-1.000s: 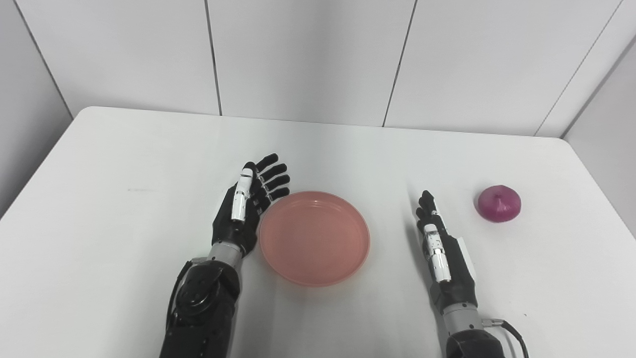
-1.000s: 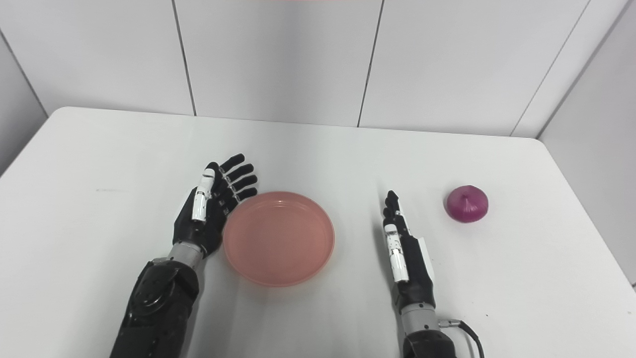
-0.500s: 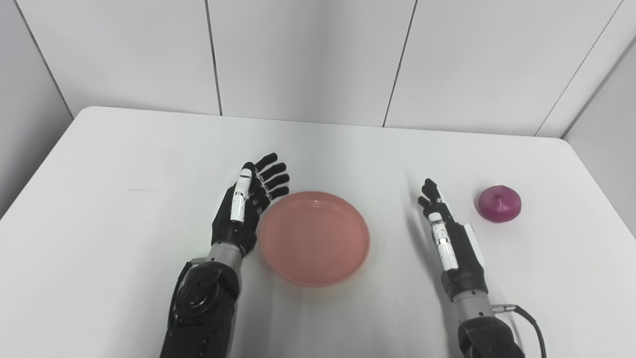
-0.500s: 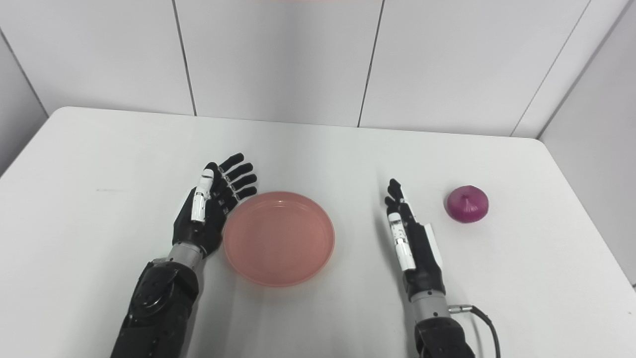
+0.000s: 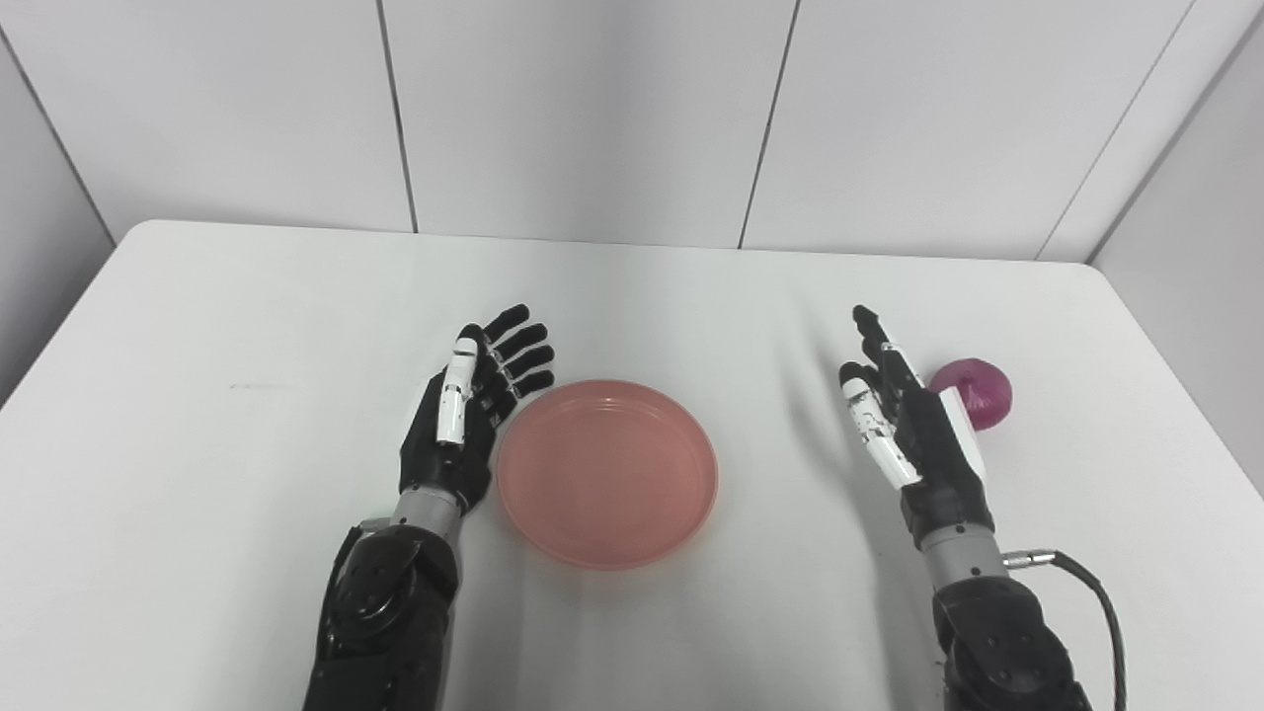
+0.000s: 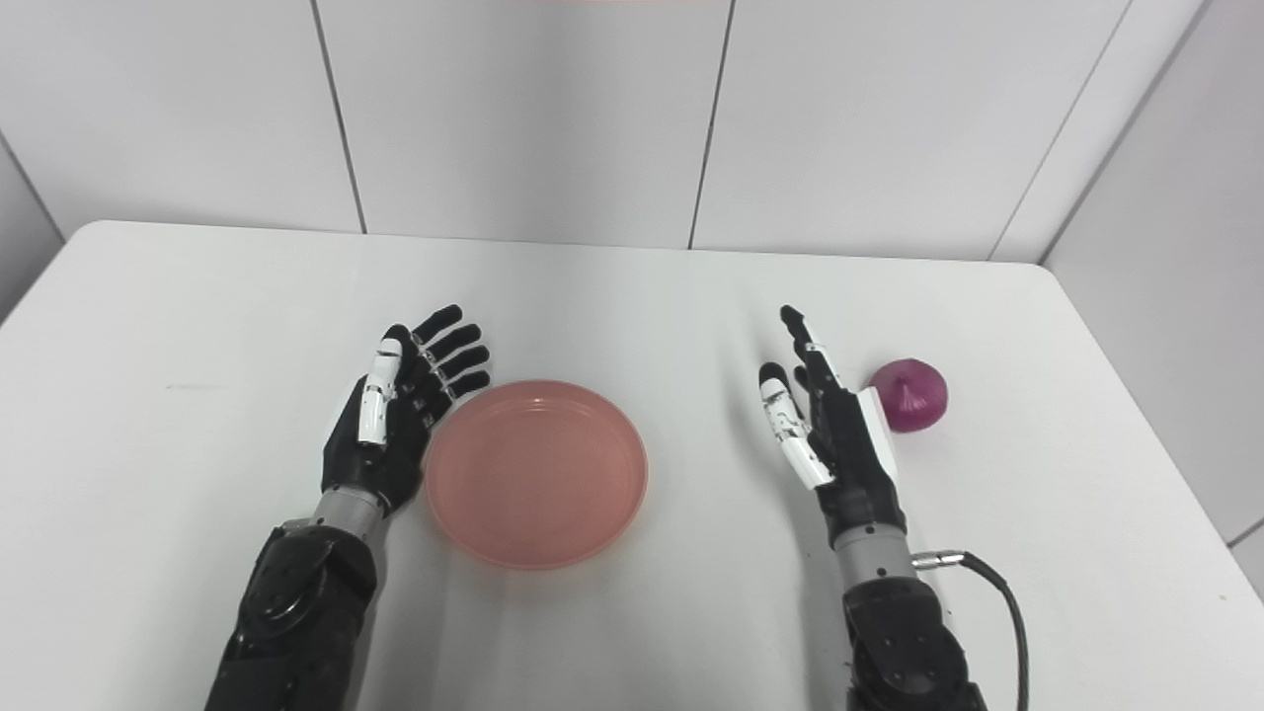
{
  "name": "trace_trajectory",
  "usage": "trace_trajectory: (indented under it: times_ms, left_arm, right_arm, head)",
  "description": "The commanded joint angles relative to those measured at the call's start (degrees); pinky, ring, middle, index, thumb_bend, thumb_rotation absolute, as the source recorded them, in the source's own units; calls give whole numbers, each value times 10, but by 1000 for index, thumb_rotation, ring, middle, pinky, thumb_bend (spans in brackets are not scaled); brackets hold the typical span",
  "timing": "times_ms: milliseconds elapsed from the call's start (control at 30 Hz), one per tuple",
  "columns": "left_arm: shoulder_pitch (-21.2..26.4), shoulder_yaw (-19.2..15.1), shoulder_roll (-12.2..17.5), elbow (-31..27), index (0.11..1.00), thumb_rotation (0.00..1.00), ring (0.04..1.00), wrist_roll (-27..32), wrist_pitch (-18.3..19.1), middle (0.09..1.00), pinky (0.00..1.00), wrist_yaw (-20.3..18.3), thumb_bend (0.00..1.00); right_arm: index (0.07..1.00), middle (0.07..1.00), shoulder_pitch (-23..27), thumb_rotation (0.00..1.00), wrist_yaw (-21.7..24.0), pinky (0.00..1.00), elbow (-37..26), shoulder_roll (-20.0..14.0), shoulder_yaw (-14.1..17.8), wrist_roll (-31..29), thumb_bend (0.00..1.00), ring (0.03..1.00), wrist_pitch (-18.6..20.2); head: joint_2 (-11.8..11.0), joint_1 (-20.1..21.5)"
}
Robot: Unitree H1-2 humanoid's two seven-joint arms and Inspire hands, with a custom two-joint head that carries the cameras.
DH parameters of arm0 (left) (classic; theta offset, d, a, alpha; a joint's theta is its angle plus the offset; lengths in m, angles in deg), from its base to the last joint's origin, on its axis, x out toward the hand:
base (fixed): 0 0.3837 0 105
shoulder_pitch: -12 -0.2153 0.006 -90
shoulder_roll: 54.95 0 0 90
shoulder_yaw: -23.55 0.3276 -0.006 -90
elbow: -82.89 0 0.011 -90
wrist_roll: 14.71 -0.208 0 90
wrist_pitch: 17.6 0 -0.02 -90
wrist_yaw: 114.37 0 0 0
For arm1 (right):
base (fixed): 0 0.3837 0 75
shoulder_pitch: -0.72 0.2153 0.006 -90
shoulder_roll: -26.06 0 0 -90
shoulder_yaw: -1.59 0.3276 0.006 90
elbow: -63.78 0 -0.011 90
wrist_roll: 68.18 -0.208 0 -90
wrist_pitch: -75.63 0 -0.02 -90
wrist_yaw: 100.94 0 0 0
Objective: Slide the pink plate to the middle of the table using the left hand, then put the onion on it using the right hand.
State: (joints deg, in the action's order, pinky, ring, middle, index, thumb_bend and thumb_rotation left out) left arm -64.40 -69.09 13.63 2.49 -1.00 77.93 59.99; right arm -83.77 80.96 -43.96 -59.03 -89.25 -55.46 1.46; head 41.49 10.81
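The plate [image 5: 607,472] sits about mid-counter [image 5: 247,326], empty, with the left hand [image 5: 472,415] just beside its left rim, fingers spread and holding nothing. So the sliding looks done to me, and the onion is what remains.

The onion [image 5: 976,391] lies on the right side of the counter, well apart from the plate. The right hand [image 5: 904,420] is raised edge-on just to the onion's left, fingers straight and apart, nothing in it; from the left eye it partly covers the onion.

Here is what worries me. The onion is round and smooth-skinned, and nothing holds it in place. If the hand comes in from the side with straight fingers, it may nudge the onion so that it rolls toward the right edge rather than into the palm. A shallow closing could also squeeze it out forward. On the carry, the left hand so close to the rim could get in the way or bump the plate off centre.
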Motion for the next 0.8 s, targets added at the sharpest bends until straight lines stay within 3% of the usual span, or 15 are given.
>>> trace_trajectory:
  times_ms: [0, 333, 533, 767]
  left_arm:
    - [3, -3, 4, 12, 762, 1000, 766, 5, 6, 774, 736, -1, 387]
    - [2, -4, 4, 14, 760, 1000, 764, 4, 7, 773, 734, -1, 383]
    - [3, -7, 6, 23, 765, 1000, 766, 6, -1, 775, 741, -7, 391]
    - [3, -8, 5, 25, 762, 1000, 766, 9, -4, 773, 736, -9, 393]
  right_arm:
    - [957, 950, 27, 560, 0, 881, -29, -16, 3, 14, 394, 927, -15]
    - [956, 938, 46, 514, 5, 871, -36, -44, 26, 16, 607, 921, -10]
    - [955, 939, 56, 425, 9, 783, -26, -66, 40, 22, 720, 902, -12]
    - [947, 924, 63, 458, 2, 866, -5, -102, 41, 86, 795, 903, -15]
  head:
    - [1, -1]
    - [-2, 8]
    - [-4, 10]
    - [-6, 11]
